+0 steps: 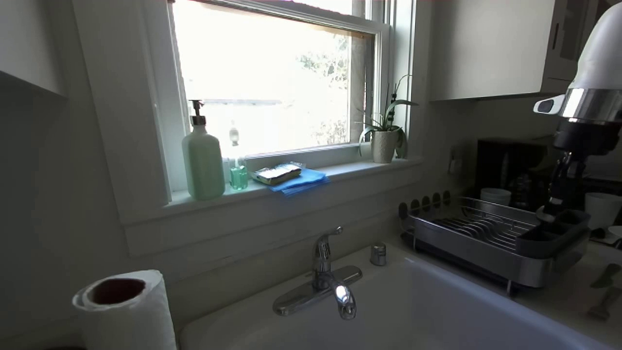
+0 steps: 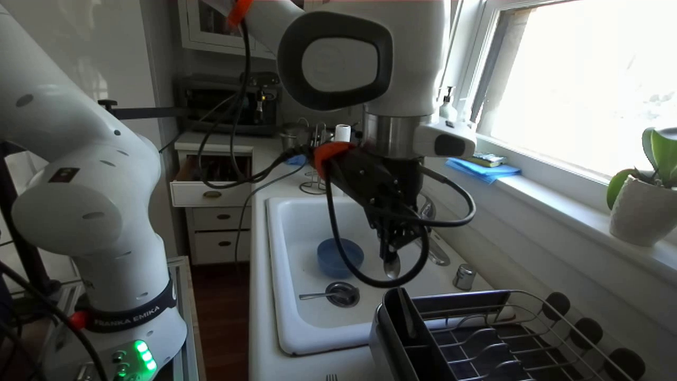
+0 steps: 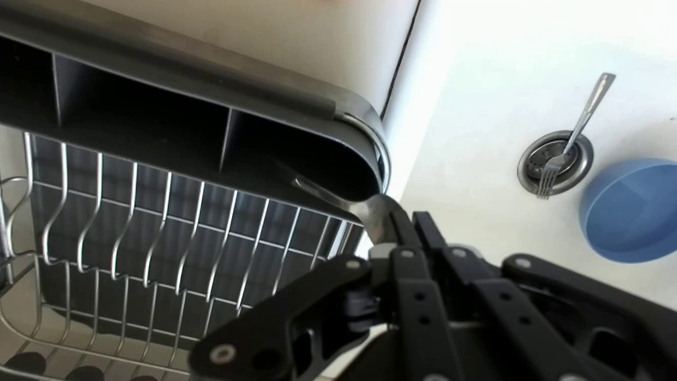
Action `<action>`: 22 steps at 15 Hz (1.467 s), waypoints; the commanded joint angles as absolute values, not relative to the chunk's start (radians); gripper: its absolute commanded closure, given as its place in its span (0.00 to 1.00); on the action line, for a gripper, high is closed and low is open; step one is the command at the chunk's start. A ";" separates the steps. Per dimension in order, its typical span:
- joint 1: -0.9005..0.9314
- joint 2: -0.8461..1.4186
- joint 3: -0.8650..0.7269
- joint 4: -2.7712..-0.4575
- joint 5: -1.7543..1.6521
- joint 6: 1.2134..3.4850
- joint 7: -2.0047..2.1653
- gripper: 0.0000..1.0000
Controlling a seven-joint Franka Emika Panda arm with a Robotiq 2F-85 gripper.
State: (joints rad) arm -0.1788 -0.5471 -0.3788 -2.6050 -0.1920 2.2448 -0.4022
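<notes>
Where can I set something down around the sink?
Free: the windowsill between blue cloth and potted plant; the sink between drain and dish rack. Crowded: the windowsill from pump bottle to blue cloth, and the utensil holder, with gripper and spoon at its sink end.

In an exterior view, the glossy white, multi-jointed Franka arm (image 2: 84,211) stands on a rounded white base (image 2: 113,338) with green lamps (image 2: 146,356), and its thick white wrist link (image 2: 420,63) hangs upright above a silver metal collar (image 2: 394,136). Below that, the black, linkage-driven Robotiq end effector (image 3: 412,219) points down in both exterior views. In the wrist view its slim black fingers (image 3: 406,233) stand almost together, only a narrow gap between their tips.
</notes>
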 commanded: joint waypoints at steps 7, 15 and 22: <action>-0.190 -0.372 -0.382 -2.529 -0.157 2.228 -0.428 0.99; -0.208 -0.258 -0.388 -2.473 -0.096 2.270 -0.429 0.63; -0.253 -0.341 -0.337 -2.506 -0.179 2.190 -0.348 0.15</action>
State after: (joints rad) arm -0.2189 -0.2860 -0.3756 -2.4808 -0.1354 2.2484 -0.3950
